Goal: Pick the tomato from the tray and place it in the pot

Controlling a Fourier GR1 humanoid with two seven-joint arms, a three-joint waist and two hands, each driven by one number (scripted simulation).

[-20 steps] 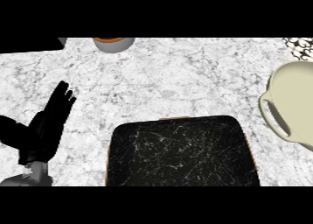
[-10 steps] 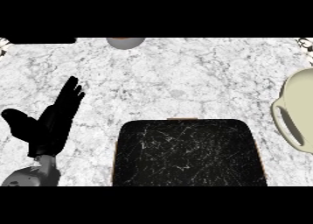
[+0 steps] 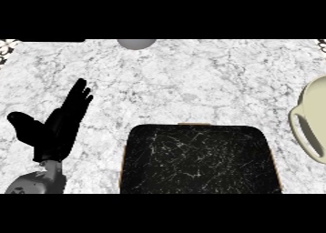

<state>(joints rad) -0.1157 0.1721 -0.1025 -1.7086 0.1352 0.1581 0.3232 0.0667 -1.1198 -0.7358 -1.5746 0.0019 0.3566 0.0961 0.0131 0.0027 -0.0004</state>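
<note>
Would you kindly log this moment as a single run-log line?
left robot hand: open, resting left of tray | tray: no tomato visible | pot: at right edge | right robot hand: not in view

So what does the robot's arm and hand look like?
Only the left arm shows. The left robot hand is all black, with long slim fingers and a thick thumb. Its forearm is grey and rounded, like a smooth tube.

Only the left hand (image 3: 56, 131) shows: matte black all over, flat palm, slim tapering fingers (image 3: 77, 98), thicker rounded thumb (image 3: 21, 122) with a blunt tip. Under it a grey forearm (image 3: 35, 183), smooth rounded casing, darker shading on one side, small pale specks at the wrist where grey meets black
</note>
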